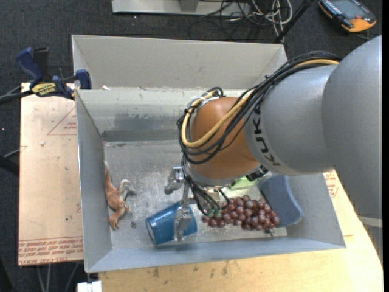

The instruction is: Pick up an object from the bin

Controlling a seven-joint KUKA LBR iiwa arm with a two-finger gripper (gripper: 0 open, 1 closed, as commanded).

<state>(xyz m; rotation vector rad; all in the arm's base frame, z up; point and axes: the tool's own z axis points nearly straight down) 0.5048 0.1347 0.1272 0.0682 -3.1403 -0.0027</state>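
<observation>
Camera view: the gripper (182, 221) is down at the blue cup (160, 229), which lies on its side near the bin's (91, 163) front wall. How wide the gripper stands cannot be told. Just right of the cup lies a bunch of dark red grapes (244, 214); left of the cup, well apart, a brown toy animal (115, 199).

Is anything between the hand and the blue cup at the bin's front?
Nothing visible. The hand is right at the blue cup, lying on its side near the front wall. The grapes lie close beside it, the toy dinosaur farther off, neither in between.
</observation>
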